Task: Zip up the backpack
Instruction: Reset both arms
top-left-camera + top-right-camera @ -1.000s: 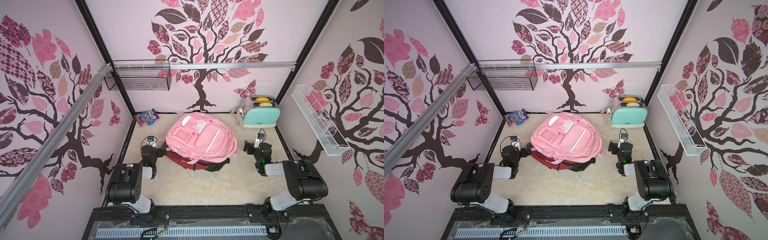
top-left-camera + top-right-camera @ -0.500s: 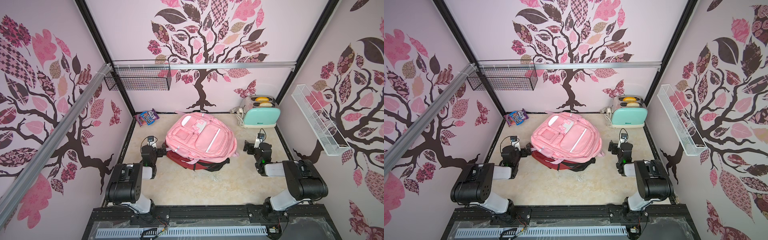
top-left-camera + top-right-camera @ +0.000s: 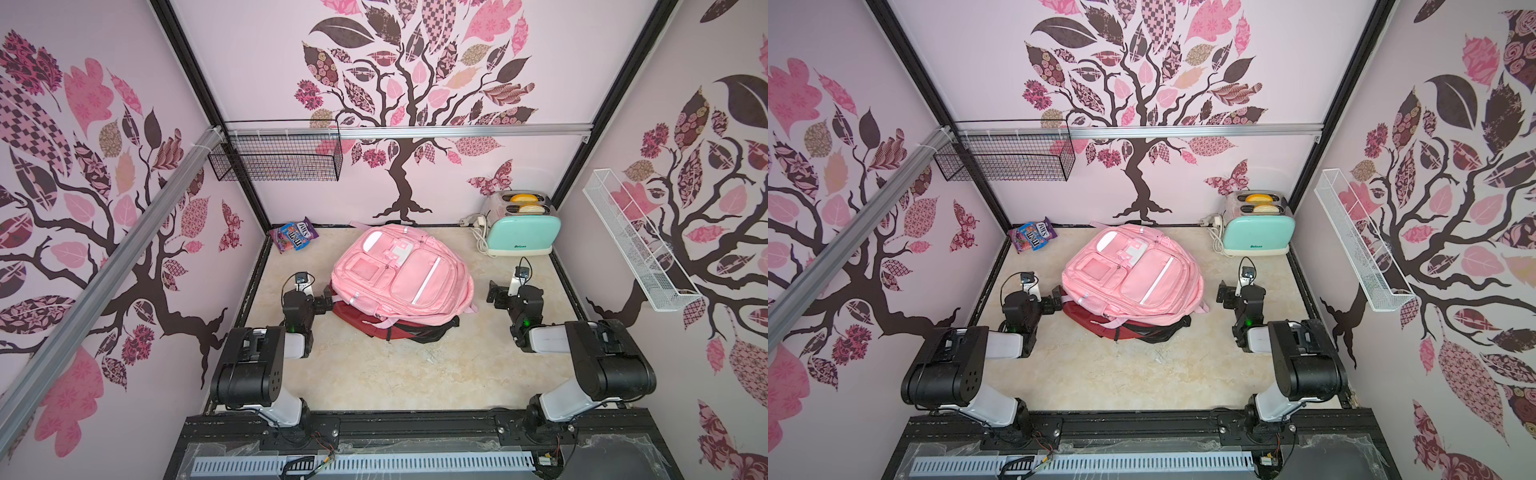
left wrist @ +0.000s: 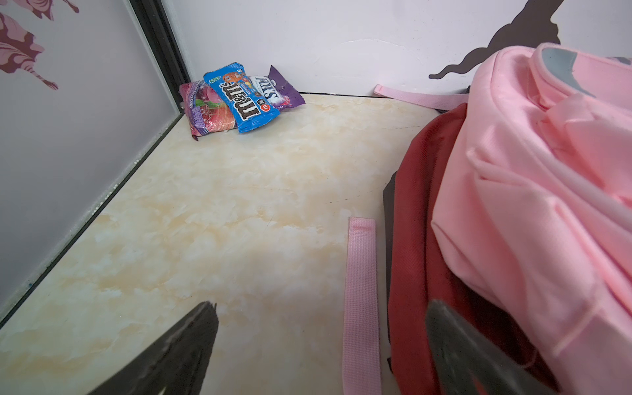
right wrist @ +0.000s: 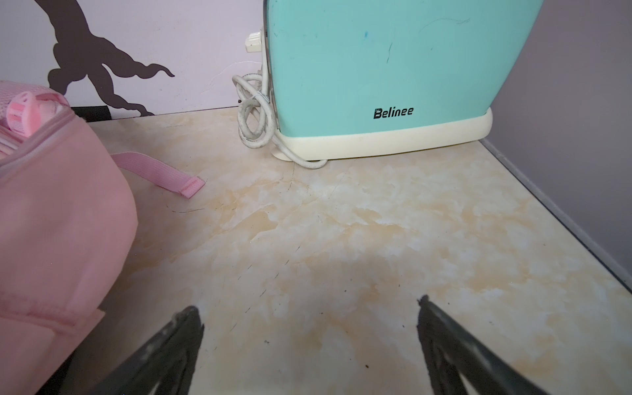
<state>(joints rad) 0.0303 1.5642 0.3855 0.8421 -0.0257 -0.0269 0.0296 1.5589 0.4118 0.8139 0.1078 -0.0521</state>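
Candy packets (image 3: 294, 235) lie heaped in the far left corner of the marbled counter (image 3: 386, 374), below a black wire basket (image 3: 274, 156) that hangs on the back wall. Nearer me on that side, the left end effector (image 3: 325, 300) points forward with its jaws spread wide and nothing between them. In the left wrist view one finger (image 4: 178, 355) hangs over bare counter and its mate sits just in front of the dark red bag (image 4: 413, 239), though I can't say whether it touches. A loose pink strap (image 4: 360, 301) lies flat on the counter between those fingers. In the middle, toward the back wall, the pink backpack (image 3: 403, 278) lies front side up on top of the dark red bag, which sticks out from under its near edge in both top views. From here I can't make out whether its main zip is open or closed. The right wrist view shows only a short run of zipper track (image 5: 37, 136) along its upper edge. To the right, near the backpack but clear of it, the right end effector (image 3: 496, 296) is likewise wide open and empty, low over bare counter. Behind it in the far right corner stands a mint-green toaster (image 3: 521, 237) with bread slices (image 3: 524, 203) in its slots and its white cord (image 3: 480, 239) coiled beside it. A white wire rack (image 3: 636, 245) hangs on the right wall.
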